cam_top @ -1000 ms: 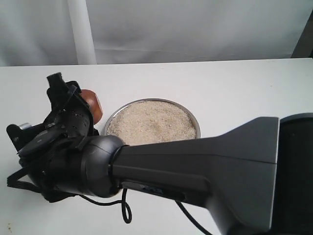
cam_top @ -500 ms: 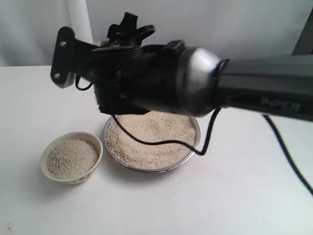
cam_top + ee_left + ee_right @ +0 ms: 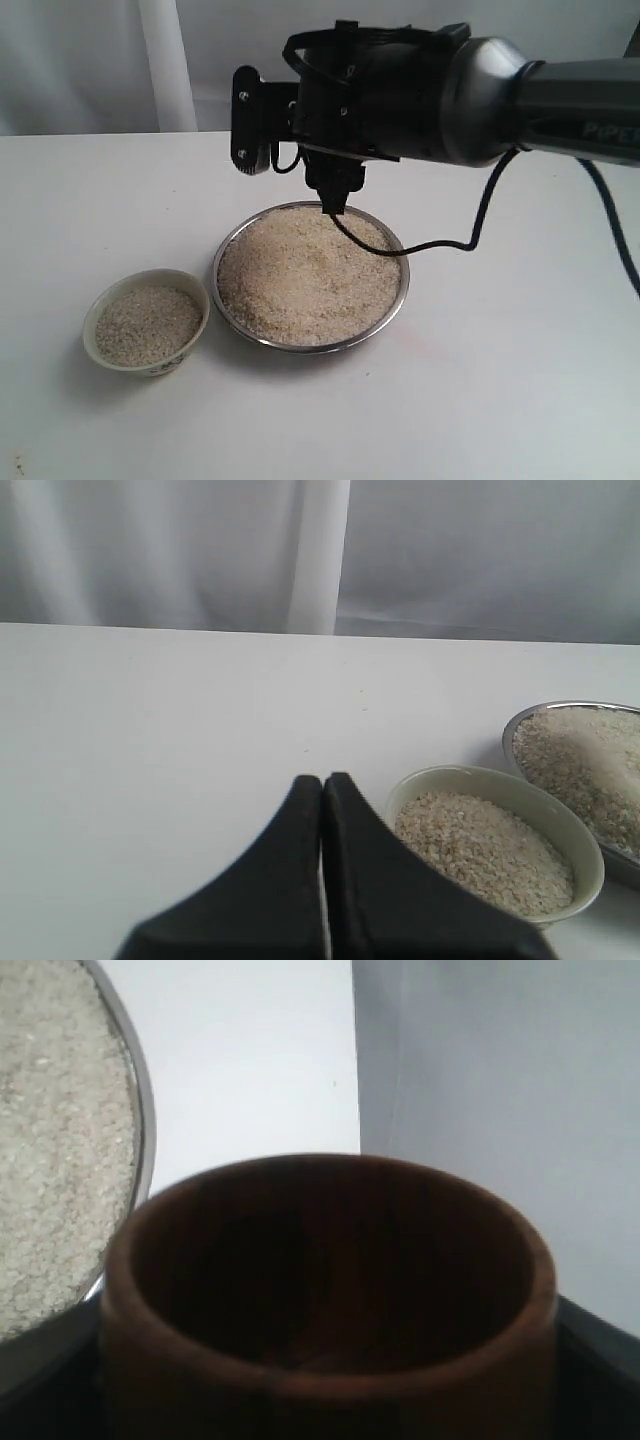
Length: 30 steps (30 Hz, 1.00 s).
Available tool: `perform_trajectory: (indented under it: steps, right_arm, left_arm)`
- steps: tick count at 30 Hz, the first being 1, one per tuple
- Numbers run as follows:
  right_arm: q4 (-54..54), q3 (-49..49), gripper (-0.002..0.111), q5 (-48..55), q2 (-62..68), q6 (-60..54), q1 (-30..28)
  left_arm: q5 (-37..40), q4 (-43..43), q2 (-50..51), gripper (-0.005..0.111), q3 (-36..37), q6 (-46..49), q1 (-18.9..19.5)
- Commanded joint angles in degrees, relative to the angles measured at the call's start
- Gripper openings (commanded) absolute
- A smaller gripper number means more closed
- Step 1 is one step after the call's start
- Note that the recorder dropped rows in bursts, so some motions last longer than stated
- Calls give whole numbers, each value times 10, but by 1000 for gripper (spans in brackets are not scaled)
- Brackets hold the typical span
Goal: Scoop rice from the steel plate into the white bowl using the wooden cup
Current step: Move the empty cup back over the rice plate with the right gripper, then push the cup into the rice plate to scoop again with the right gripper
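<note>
The wooden cup (image 3: 330, 1260) fills the right wrist view, its inside dark with no grains showing. My right gripper (image 3: 330, 1385) is shut on it, black fingers (image 3: 590, 1370) at its sides. In the exterior view the right arm's wrist (image 3: 380, 90) hangs over the far rim of the steel plate (image 3: 404, 290) and hides the cup. Rice (image 3: 305, 275) heaps the plate. The white bowl (image 3: 145, 364) stands left of it, holding rice (image 3: 145, 322). My left gripper (image 3: 322, 780) is shut and empty, held up near the bowl (image 3: 470, 776), and outside the exterior view.
A white curtain with a pale vertical post (image 3: 165, 65) backs the white table (image 3: 500, 400). A black cable (image 3: 440, 245) loops down from the right arm over the plate's far right rim.
The right arm has swung from over the bowl at the left, up and rightward to the plate's far side, carrying the cup. The bowl, hidden a second ago, now shows with rice in it.
</note>
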Motion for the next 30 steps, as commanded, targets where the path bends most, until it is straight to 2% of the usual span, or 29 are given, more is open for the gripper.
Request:
perform_trajectory:
  steps: [1, 10, 30]
  right_arm:
    - [-42, 2, 0, -3, 28, -34, -3]
    - [-162, 2, 0, 30, 113, -35, -3]
    - [-193, 2, 0, 56, 191, -37, -8]
  left_arm:
    - [-3, -3, -2, 0, -2, -3, -2]
    - [-3, -3, -2, 0, -2, -3, -2]
    - [-3, -3, -2, 0, -2, -2, -2]
